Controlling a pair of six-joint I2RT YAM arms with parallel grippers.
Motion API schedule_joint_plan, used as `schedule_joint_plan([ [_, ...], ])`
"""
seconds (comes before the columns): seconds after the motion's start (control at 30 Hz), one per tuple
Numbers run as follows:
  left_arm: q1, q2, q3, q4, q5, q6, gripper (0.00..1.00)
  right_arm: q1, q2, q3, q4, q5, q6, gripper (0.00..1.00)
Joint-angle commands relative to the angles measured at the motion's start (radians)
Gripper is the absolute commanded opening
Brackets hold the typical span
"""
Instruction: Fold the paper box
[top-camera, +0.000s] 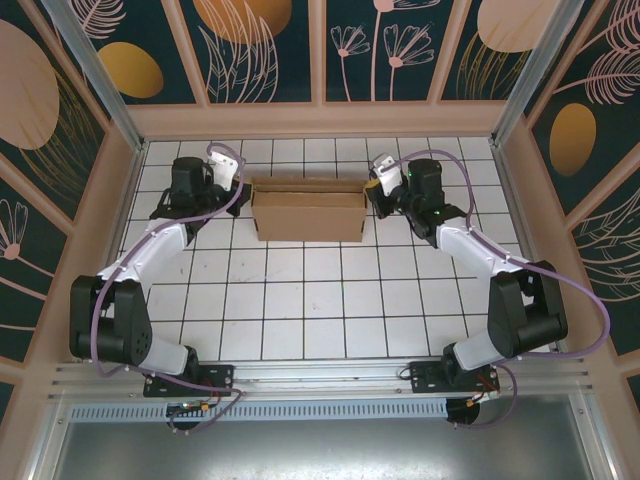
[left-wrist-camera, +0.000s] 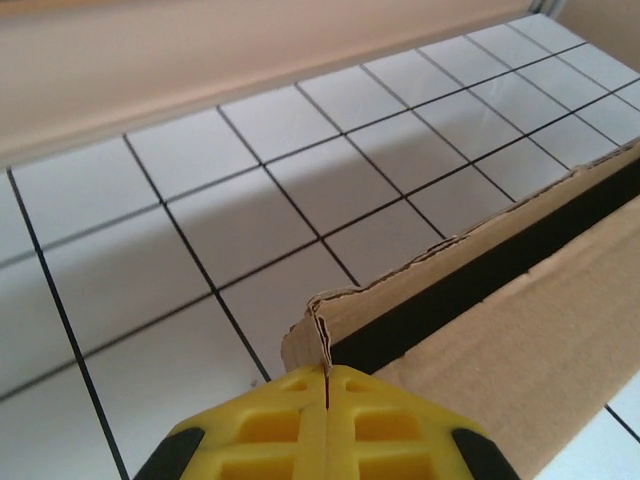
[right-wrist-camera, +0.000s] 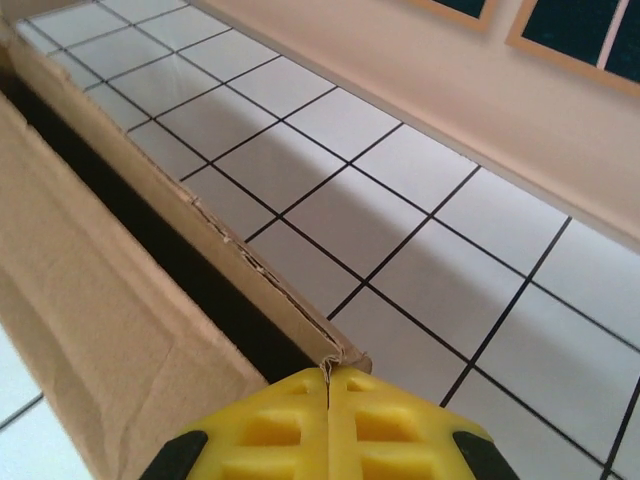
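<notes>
The paper box (top-camera: 308, 212) is plain brown cardboard, standing as a shallow rectangular box on the far middle of the white tiled table, with a dark gap along its far side. My left gripper (top-camera: 243, 190) is at the box's left end. In the left wrist view its yellow fingers (left-wrist-camera: 270, 420) are pressed together on the upright cardboard corner (left-wrist-camera: 320, 335) of the box (left-wrist-camera: 520, 320). My right gripper (top-camera: 372, 190) is at the right end. In the right wrist view it (right-wrist-camera: 328, 378) is shut on the far corner of the box (right-wrist-camera: 90, 300).
A beige back wall (top-camera: 320, 118) runs just behind the box, and side walls (top-camera: 100, 215) close in the table left and right. White tiles (top-camera: 320, 300) stretch between the box and the arm bases. A metal rail (top-camera: 320, 372) marks the near edge.
</notes>
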Motion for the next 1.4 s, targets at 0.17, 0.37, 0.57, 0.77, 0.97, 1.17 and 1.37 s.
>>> schedule_joint_plan([
  [0.17,-0.021,-0.018,0.038,-0.131,-0.148,-0.224,0.0,0.04,0.042,0.15,-0.128,0.118,0.301,0.0],
  [0.37,-0.022,0.003,0.079,-0.208,-0.133,-0.322,0.0,0.043,0.068,0.21,-0.221,0.158,0.415,0.0],
  [0.57,-0.022,0.004,0.114,-0.249,-0.119,-0.385,0.0,0.046,0.095,0.253,-0.296,0.192,0.54,0.0],
  [0.77,-0.026,0.001,0.104,-0.244,-0.088,-0.451,0.0,0.065,0.059,0.221,-0.26,0.277,0.682,0.0],
  [0.97,-0.029,0.005,0.114,-0.262,-0.074,-0.483,0.0,0.087,0.087,0.306,-0.363,0.347,0.739,0.0],
  [1.17,-0.029,0.013,0.14,-0.296,-0.067,-0.492,0.0,0.108,0.091,0.301,-0.38,0.397,0.744,0.0],
  [1.37,-0.029,0.023,0.14,-0.287,-0.047,-0.509,0.0,0.111,0.08,0.263,-0.343,0.41,0.753,0.0],
])
